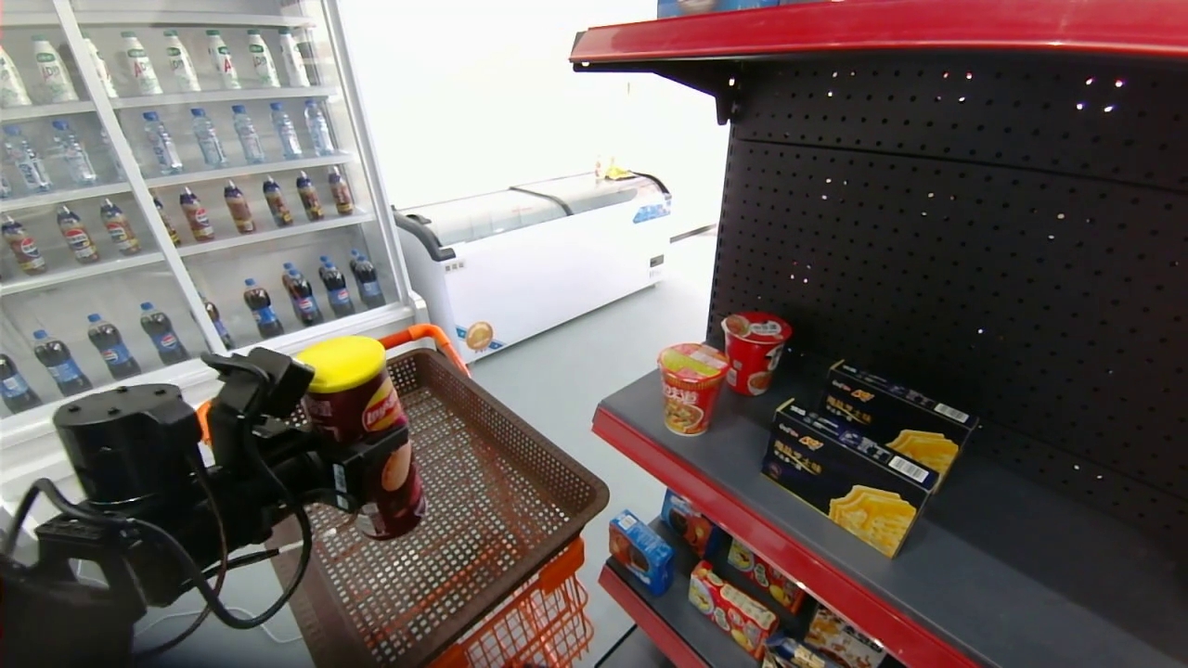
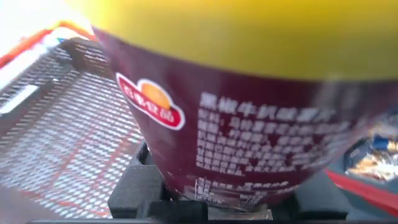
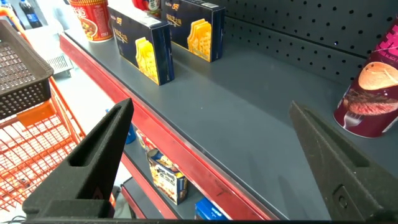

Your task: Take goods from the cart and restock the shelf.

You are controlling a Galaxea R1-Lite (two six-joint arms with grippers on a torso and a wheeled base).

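Left gripper (image 1: 327, 443) clasps a chip can (image 1: 364, 408) (yellow lid) beside the shelf (image 1: 1002, 547); the right wrist view has the right gripper (image 3: 211, 111) gaping above it, near a second can (image 3: 371, 99).

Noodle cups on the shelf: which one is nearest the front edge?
The orange cup with the yellow-green lid. It stands by the red front lip of the shelf. The red cup stands behind it, nearer the pegboard.

Maroon is recorded on the can (image 1: 367, 436), yellow on its lid (image 1: 341, 360). The basket (image 1: 520, 464) is noted as brown and grid-perforated, the cart (image 1: 543, 626) as orange wire mesh. The shelf (image 1: 1021, 557) is logged grey with red edge, the pegboard (image 1: 928, 232) black, the boxes (image 1: 849, 482) dark blue and yellow.
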